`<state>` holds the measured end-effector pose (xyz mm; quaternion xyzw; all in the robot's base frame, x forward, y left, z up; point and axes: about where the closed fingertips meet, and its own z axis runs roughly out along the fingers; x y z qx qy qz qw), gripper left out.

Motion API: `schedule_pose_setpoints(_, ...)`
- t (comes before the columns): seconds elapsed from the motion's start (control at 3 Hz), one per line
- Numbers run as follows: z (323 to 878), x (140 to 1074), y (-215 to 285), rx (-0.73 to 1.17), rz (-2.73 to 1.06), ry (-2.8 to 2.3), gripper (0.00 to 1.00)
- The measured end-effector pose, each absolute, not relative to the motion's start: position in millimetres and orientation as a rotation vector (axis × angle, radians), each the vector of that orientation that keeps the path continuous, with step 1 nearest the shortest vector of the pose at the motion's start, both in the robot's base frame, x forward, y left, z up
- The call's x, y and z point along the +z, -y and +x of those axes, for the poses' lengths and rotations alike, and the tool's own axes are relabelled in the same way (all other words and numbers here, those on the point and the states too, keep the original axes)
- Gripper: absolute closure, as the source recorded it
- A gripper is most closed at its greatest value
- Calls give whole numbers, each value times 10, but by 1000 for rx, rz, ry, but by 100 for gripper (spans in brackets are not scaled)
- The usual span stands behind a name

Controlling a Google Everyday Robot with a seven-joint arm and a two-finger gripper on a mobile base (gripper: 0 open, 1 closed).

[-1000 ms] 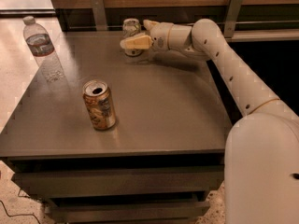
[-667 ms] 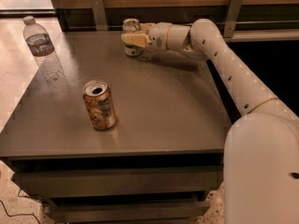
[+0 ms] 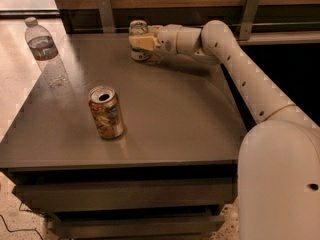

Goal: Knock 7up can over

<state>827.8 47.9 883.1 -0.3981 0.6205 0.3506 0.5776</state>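
While the 7up can [image 3: 138, 27] is still upright at the back edge of the counter [image 3: 190, 119], the hand [image 3: 142, 42] has crept slightly further left over the last second. It now sits across the can's front, level with its middle. Looks like contact, or as near as makes no difference. Only the can's silver top and its base show around the hand. The hand is shut now, but can't tell whether it has any hold on the can. Reaching in from the right, the arm [image 3: 235, 64] is stretched out low over the counter.

Can has shifted slightly left but hasn't tilted across that second, so the drift so far hasn't tipped it. Task not done: the can has to end up on its side.

My read: next is a firm sideways shove at mid-height or above. Too low and it may just slide along the counter instead of tipping.

Both the orange-gold can [image 3: 106, 113] near the front and the water bottle [image 3: 46, 51] at the left edge are well apart from the action. Little risk of clipping them.
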Motion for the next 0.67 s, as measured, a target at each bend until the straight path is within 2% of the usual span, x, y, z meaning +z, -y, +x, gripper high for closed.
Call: schedule_pose_setpoints(0.67, 8191, 8911, -397, 765, -967, -1508, 100)
